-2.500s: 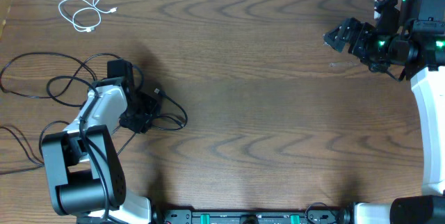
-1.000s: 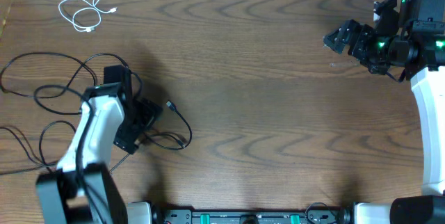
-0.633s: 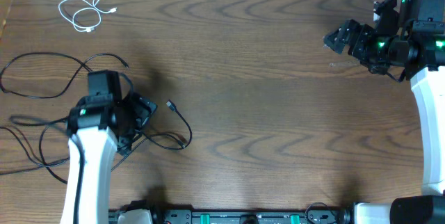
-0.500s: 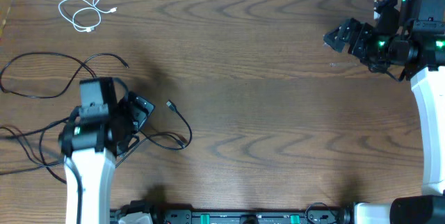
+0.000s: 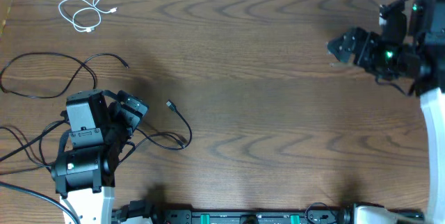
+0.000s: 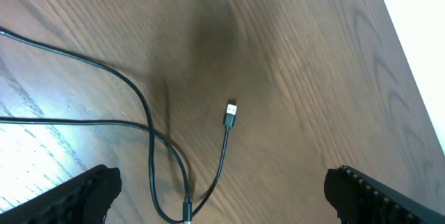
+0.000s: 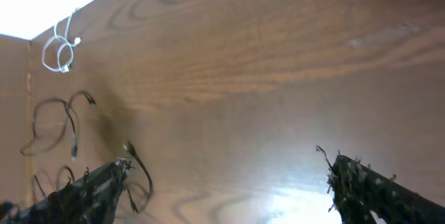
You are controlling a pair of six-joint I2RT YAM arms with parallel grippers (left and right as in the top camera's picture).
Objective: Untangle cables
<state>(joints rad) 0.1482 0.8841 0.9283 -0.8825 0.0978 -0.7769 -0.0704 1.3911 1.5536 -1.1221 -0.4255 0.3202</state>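
Observation:
A short white cable (image 5: 86, 12) lies coiled at the far left corner, apart from the black ones. Black cables (image 5: 66, 60) sprawl over the left side; one ends in a plug (image 5: 169, 104) and curls back in a loop (image 5: 182, 140). My left gripper (image 5: 131, 107) hovers open just left of that plug, holding nothing. The left wrist view shows the same plug (image 6: 231, 113) on the wood ahead of the open left gripper (image 6: 222, 203), with black cable strands (image 6: 149, 137) crossing below it. My right gripper (image 5: 342, 44) is open at the far right, away from all cables.
The wooden table (image 5: 264, 113) stretches bare between the arms. The right wrist view looks down the table from the right gripper (image 7: 229, 189) to the white cable (image 7: 59, 46) and black cables (image 7: 66, 120). The left arm's wrist hangs over part of the black tangle.
My left arm has risen, its gripper lifting off the black cables, which stay where they lay. The right arm has shifted slightly right.

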